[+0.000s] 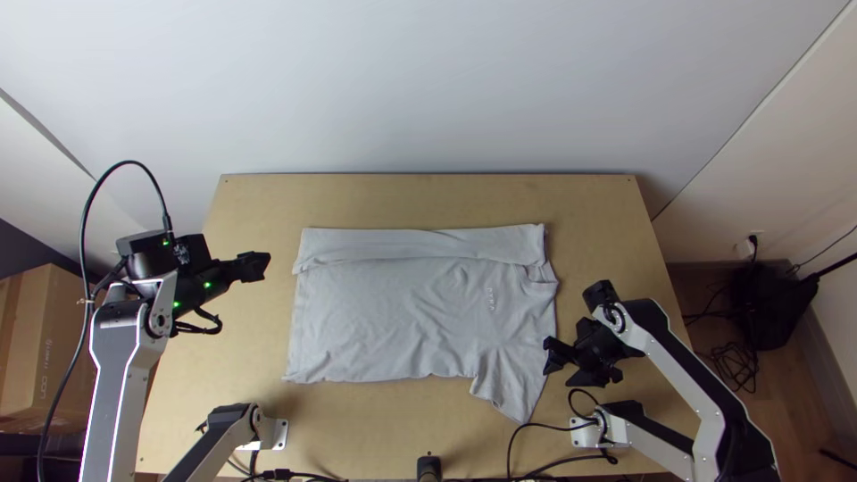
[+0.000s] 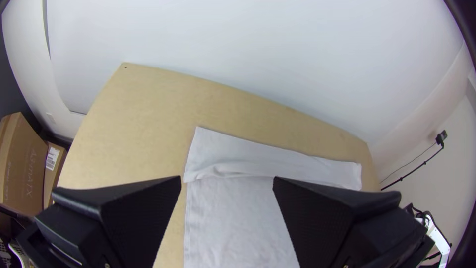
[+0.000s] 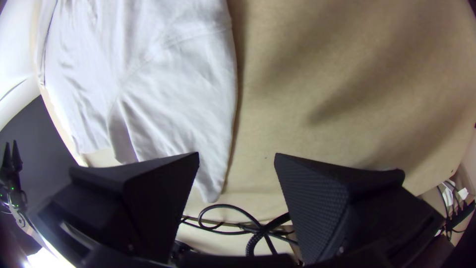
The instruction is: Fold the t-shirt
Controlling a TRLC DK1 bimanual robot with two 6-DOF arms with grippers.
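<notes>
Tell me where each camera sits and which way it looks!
Top view: high over the table's near edge, looking steeply down on the t-shirt; left arm and right arm show.
Left wrist view: on the left arm, looking over the t-shirt's folded strip toward the wall; left gripper shows, open.
Right wrist view: on the right arm, looking down at a sleeve; right gripper shows, open.
Top and left wrist views share the folded strip.

T-shirt (image 1: 384, 312) on table (image 1: 428, 201), wall (image 1: 428, 89) behind, box (image 1: 31, 321) at left
</notes>
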